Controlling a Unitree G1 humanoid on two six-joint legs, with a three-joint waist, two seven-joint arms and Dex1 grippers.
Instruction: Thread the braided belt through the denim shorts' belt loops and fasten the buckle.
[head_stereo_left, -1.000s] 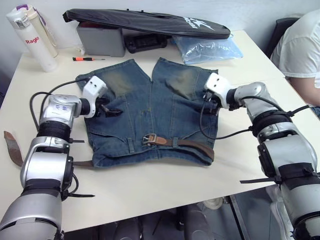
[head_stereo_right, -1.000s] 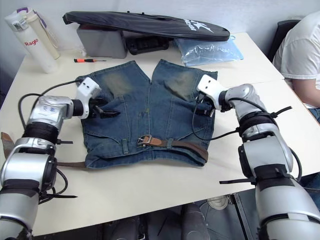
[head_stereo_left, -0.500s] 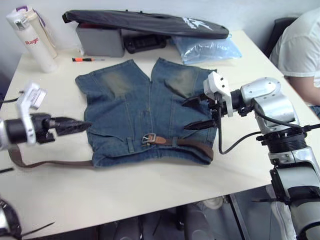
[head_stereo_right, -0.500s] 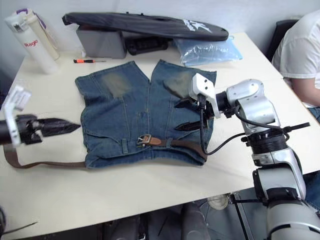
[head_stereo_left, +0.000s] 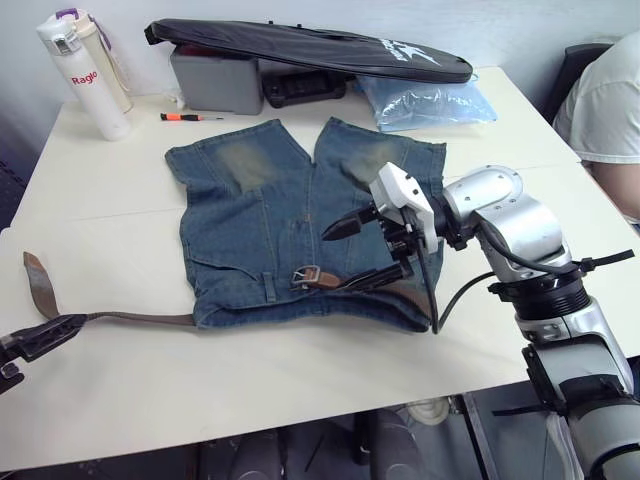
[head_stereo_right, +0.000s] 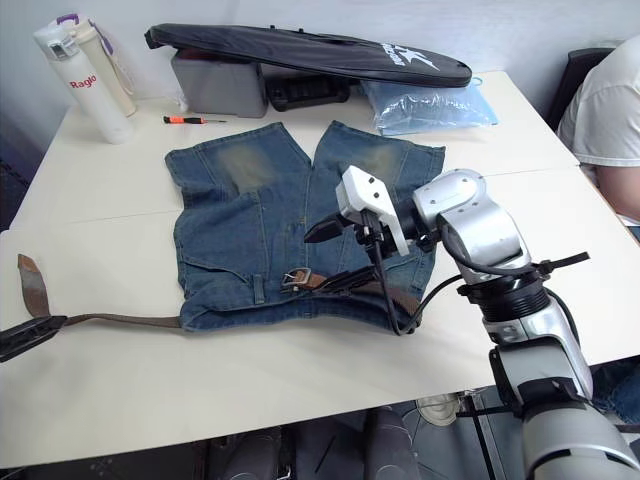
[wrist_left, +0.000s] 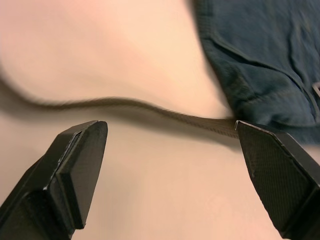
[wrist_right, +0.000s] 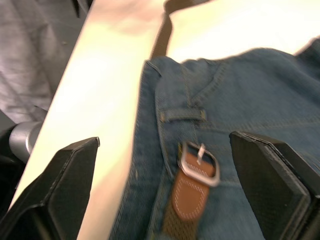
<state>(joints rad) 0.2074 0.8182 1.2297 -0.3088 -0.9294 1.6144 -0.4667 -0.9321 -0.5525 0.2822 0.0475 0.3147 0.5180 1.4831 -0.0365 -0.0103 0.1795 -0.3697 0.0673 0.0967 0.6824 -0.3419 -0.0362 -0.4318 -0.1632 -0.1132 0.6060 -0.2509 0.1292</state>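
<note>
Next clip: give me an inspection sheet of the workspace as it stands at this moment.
Surface: two cream tables, pushed together.
Job's things: denim shorts lie flat; braided belt trails out of the waistband toward the robot's left, tan tip on the table; buckle at the waistband front.
Clutter: two bottles, orange screwdriver, grey box, black bag, pale blue plastic bag.
Grippers: left gripper open, above the belt; right gripper open, over the buckle.
Cables: black cable on the right arm.
Surroundings: seated person beside the table.

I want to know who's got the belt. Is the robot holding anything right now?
No. Both grippers are open and empty. The right gripper hovers over the buckle; the left gripper is near the braided belt, not gripping it.
</note>
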